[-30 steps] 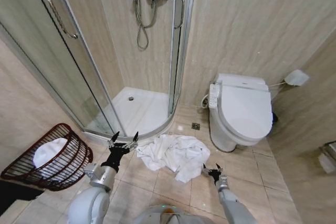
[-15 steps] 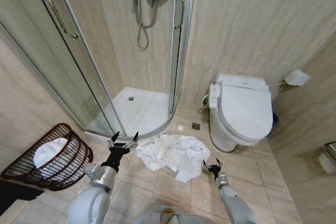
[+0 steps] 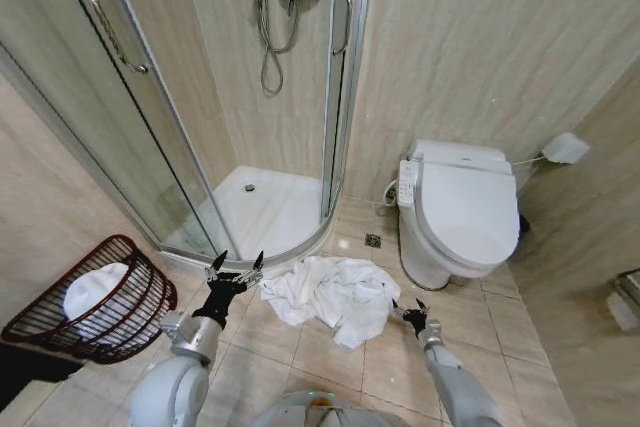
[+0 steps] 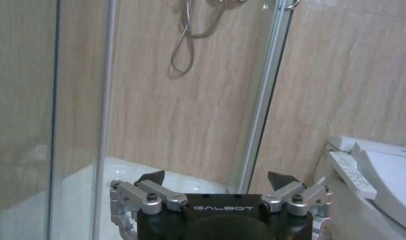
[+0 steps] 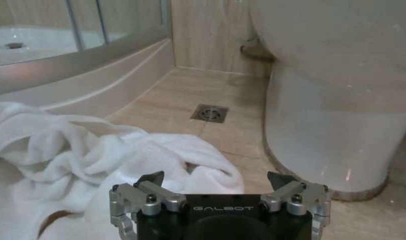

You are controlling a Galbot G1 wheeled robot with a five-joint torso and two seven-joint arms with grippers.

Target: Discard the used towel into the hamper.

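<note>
1. Right gripper (image 3: 412, 311) has crept up and forward since a second ago; everything else has stayed put.
2. Right fingers spread apart, holding nothing, hovering just beside the towel's near edge (floor drain (image 5: 210, 112) beyond).
3. Towel crumpled on the floor tiles between shower tray (image 3: 262, 209) and toilet (image 3: 462, 215).
4. Left gripper (image 3: 236, 266) spread too, empty, raised left of the towel.
5. Hamper (image 3: 112, 322) at far left, tilted, white cloth inside.

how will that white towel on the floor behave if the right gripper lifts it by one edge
The crumpled white cloth towel lies in soft folds, so it will probably sag and trail. It looks light, though dampness cannot be judged. The right gripper, jaws open, sits at its edge.
</note>
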